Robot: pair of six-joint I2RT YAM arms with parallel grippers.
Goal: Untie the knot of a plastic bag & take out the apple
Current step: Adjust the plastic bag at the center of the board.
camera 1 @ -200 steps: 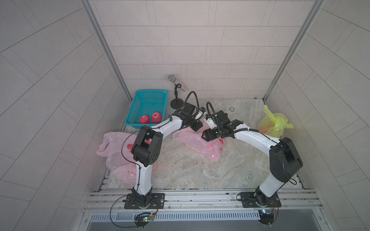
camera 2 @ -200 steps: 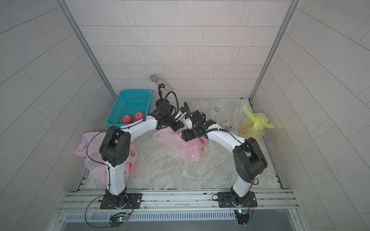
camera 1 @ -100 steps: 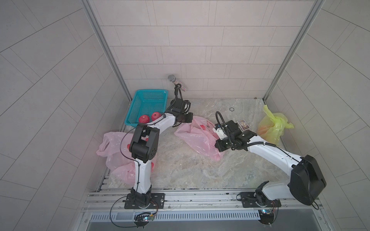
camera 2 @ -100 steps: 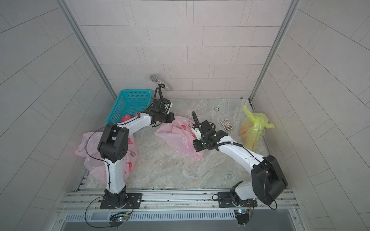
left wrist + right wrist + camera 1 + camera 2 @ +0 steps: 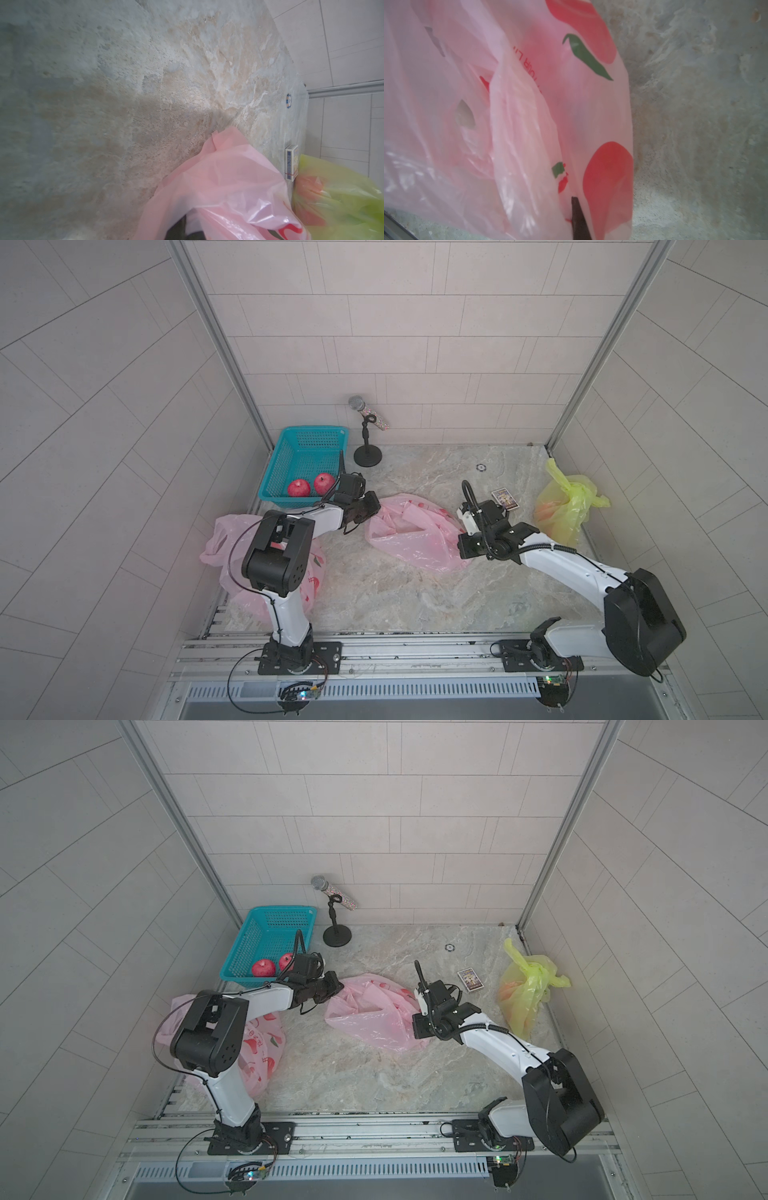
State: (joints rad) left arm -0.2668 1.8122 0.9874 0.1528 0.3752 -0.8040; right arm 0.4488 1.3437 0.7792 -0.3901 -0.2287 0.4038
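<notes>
Pink bag (image 5: 409,537): my left gripper (image 5: 374,505) clamps its left end, right gripper (image 5: 463,546) its right end, probably to spread it.

Both top views overlook the whole table (image 5: 395,593) from above; both wrist views hug the pink bag (image 5: 529,124).

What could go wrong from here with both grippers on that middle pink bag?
1. The left gripper and right gripper are shut at opposite edges of the pink bag; pulling apart could tear the thin film or lose the grip.
2. The card box and yellow bag sit close beside the right gripper; a swing could knock them.
</notes>
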